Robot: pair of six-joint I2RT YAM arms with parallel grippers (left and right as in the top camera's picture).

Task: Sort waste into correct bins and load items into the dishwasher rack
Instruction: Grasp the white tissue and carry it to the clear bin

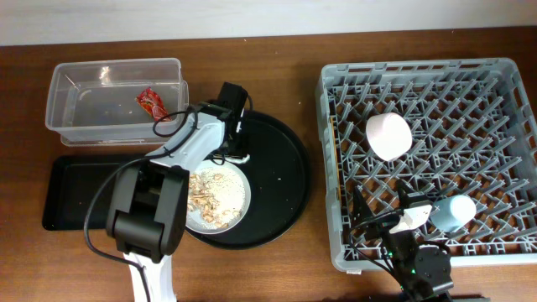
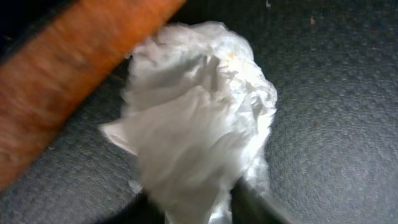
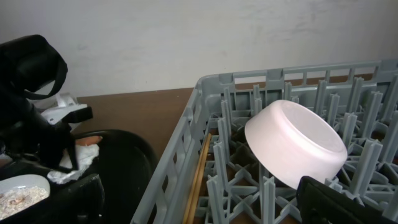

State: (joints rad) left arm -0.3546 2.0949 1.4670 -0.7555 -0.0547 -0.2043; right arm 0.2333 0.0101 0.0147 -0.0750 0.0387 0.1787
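Crumpled white napkin (image 2: 199, 118): the left wrist view fills with it. It rests on the textured floor of the large round black tray (image 1: 285, 180), with its lower end between two dark fingers (image 2: 258, 205) at the bottom edge of that view, so the left gripper (image 1: 236, 149) is clamped on it. An orange carrot piece (image 2: 68, 81), blurred, lies just beside the napkin at upper left. The overhead view hides most of this under the left arm.

The overhead view alone gives the layout. A clear tub (image 1: 80, 84) stands at the far left with a red snack wrapper (image 1: 153, 102) inside it. A shallow black rectangular tray (image 1: 71, 197) lies just in front of the tub. A pale plate (image 1: 239, 197) carrying beige rice scraps (image 1: 210, 191) sits on the round tray, near the napkin.

The dishwasher rack (image 1: 336, 168) occupies the right side. A white bowl (image 3: 298, 146) rests upside down and tilted on its pegs. A light-blue cup (image 1: 457, 211) lies on the pegs nearer the front edge, just beside the right arm.

The right gripper (image 1: 388, 210) hovers over the rack floor. The right wrist view shows two dark fingers (image 3: 342, 202), and the jaws stand wide apart.

The surface is a dark brown wooden table (image 1: 302, 50). A pale plain wall (image 3: 199, 43) runs behind it.
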